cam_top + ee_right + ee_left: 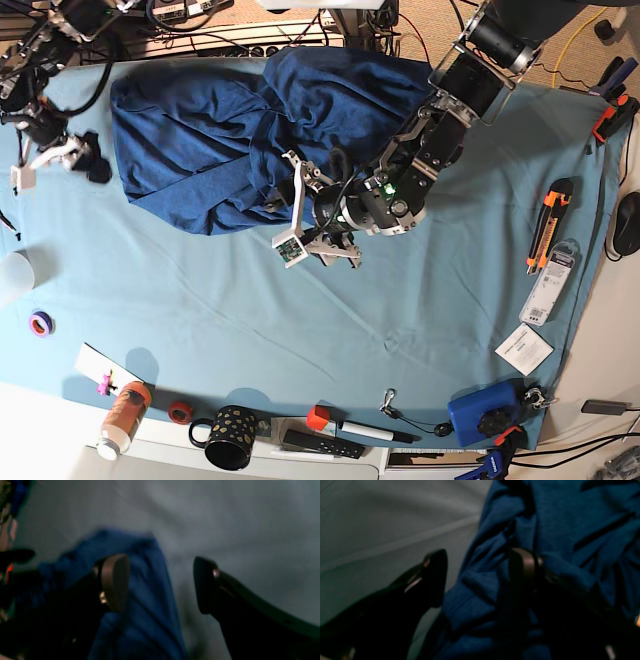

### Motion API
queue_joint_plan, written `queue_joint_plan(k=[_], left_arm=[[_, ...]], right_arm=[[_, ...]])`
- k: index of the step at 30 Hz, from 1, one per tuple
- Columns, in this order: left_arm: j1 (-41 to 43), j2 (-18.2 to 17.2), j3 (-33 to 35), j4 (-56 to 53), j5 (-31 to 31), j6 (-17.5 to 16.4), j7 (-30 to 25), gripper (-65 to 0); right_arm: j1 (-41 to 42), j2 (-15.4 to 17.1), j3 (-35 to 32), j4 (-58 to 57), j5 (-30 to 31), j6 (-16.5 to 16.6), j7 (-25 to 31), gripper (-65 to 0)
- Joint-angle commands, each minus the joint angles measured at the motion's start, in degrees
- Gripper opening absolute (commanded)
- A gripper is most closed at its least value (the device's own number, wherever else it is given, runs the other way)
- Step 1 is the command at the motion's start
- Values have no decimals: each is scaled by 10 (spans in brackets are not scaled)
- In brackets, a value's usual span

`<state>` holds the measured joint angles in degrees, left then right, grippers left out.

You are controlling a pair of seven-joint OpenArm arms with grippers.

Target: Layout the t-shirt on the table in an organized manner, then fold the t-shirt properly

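Teal table [300,340]: only base view shows whole t-shirt [210,140]; left gripper [480,577] and right gripper [160,582] gape empty over its edges

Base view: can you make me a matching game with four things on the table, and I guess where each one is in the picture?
Things:
1. t-shirt
2. black spotted mug
3. orange cutter
4. purple tape ring

Places in the base view:
A. along the bottom edge
B. near the right edge
C. near the left edge
D. at the top, bunched up

Right pairs: 1-D, 2-A, 3-B, 4-C.
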<state>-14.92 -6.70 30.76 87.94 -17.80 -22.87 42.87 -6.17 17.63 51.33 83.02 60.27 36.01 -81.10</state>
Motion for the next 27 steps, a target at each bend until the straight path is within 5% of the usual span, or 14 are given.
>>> queue_joint_plan(k=[1,10,17,27], left_arm=[[-12,5,-2,9,-6,0,-13,-265],[-13,5,-2,9,-6,0,-14,-265],[-13,5,-2,9,-6,0,-14,-265],[-13,5,-2,12,33,56,-7,-266]], right_arm=[[5,16,3,-15,33,3,11,-253],[5,10,1,-115,161,17,11,-253],[4,-9,-38,-115,159,17,11,-253],[5,-11,-114,-115,153,17,11,-253]])
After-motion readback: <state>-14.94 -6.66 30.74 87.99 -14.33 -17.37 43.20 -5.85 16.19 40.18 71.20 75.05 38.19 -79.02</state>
